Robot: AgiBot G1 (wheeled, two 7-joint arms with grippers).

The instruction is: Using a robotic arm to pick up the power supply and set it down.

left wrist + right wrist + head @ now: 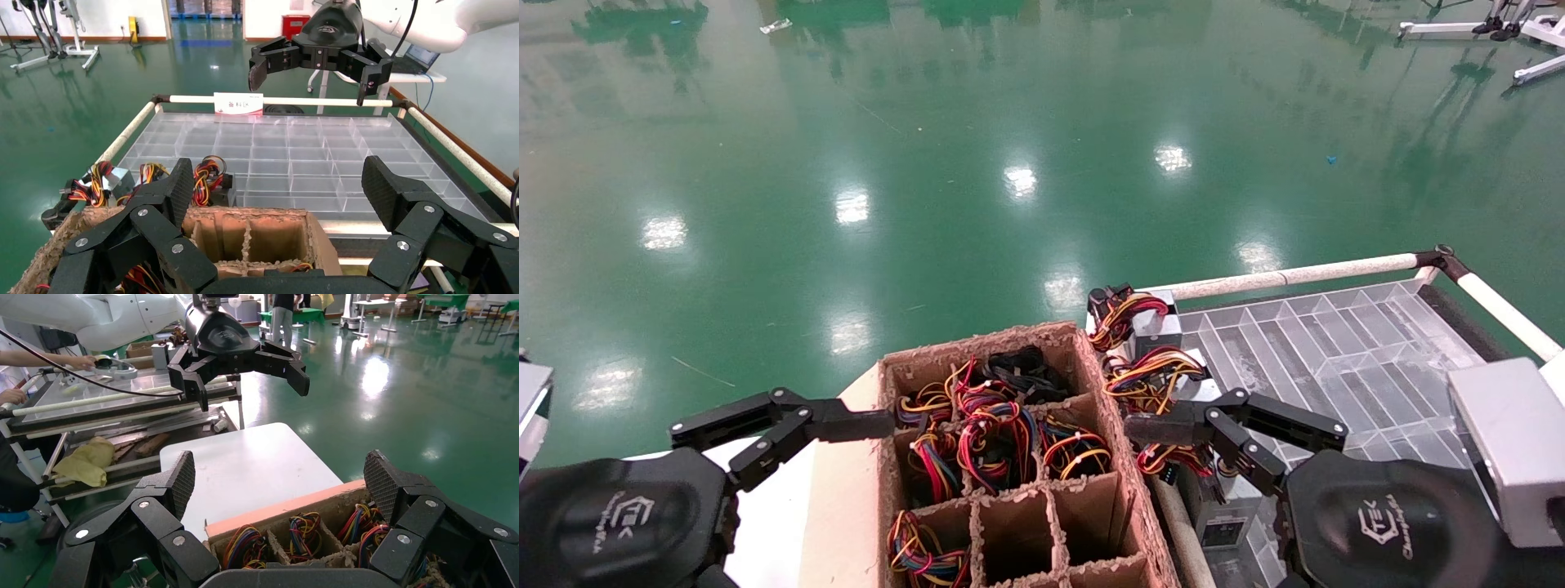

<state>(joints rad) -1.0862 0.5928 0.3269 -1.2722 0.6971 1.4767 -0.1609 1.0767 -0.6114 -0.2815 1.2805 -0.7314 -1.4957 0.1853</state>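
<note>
Power supplies (pixel 1001 441) sit as wire-bundled units in a cardboard divider box (pixel 1128 490) at the near middle; roughly seven cells look filled, two near cells empty. About three more supplies (pixel 1164 371) lie along the left edge of the clear compartment tray (pixel 1344 359) just beside the box. Right gripper (pixel 1173 445) hovers between box and tray, fingers spread, holding nothing. Left gripper (pixel 789 429) is at the box's left edge over the white table (pixel 764 523), also spread and empty. Looks like the pre-grasp step: next move needs a descent onto one unit and a closing grip.
</note>
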